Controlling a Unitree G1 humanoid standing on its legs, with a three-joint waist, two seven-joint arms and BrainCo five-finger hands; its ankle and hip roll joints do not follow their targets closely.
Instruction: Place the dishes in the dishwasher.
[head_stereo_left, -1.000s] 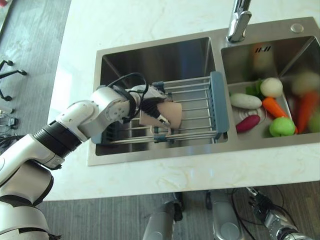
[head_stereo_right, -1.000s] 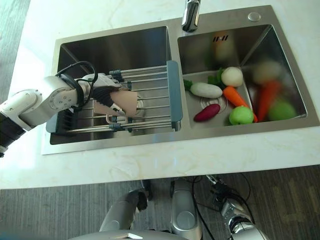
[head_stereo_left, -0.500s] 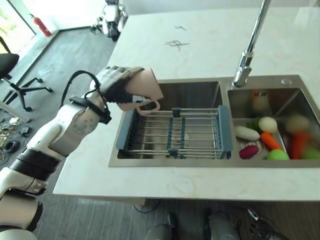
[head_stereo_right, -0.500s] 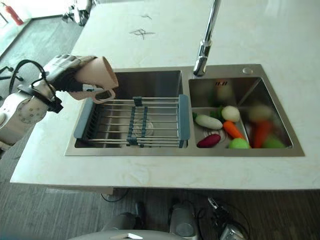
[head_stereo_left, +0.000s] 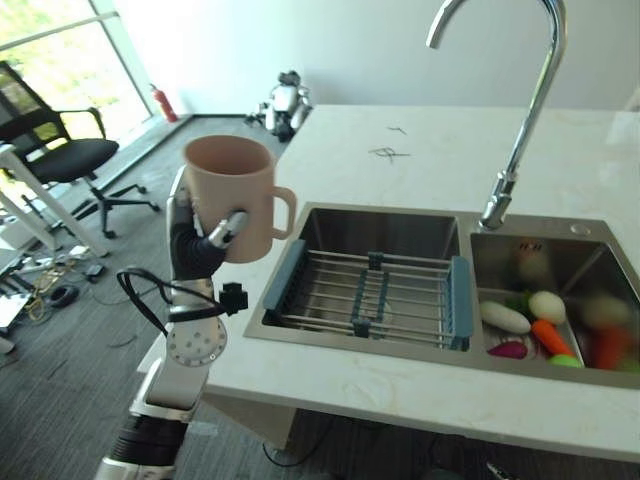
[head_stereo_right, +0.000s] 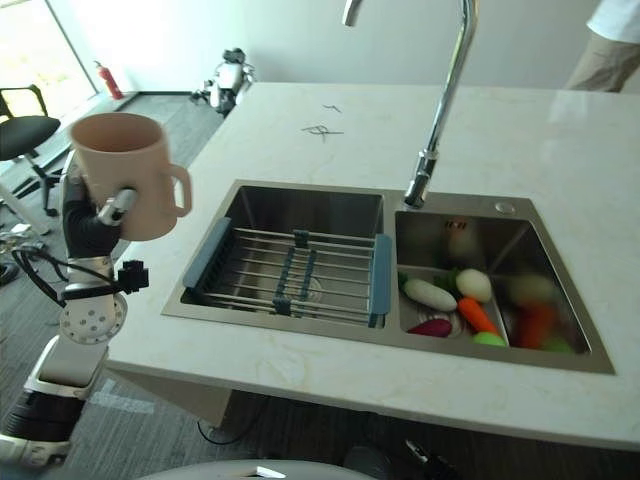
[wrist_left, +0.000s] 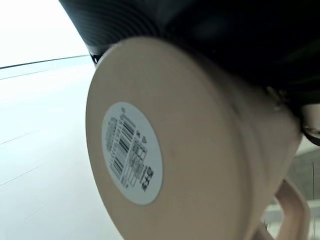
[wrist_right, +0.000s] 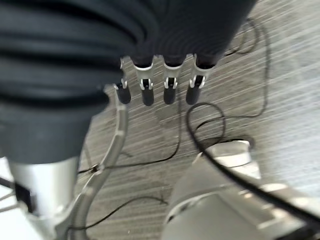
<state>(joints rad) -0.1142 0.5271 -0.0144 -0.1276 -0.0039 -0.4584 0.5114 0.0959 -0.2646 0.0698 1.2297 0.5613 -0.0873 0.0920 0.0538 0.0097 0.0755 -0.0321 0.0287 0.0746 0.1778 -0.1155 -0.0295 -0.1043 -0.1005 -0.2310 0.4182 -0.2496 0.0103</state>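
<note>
A beige mug with a side handle is held upright in the air, left of the counter and well above it. My left hand is shut on the mug, fingers curled round its lower body. In the left wrist view the mug's round base carries a white barcode label. A grey-blue wire drying rack spans the left sink basin and holds nothing. My right hand hangs low over the grey floor, its fingers straight.
The double steel sink sits in a white marble counter, with a tall tap between the basins. Toy vegetables lie in the right basin. Office chair and a person stand at the edges.
My left hand has lifted the mug off the rack, carried it left past the counter edge and turned it upright. The camera has tilted up, so the whole scene has shifted.
</note>
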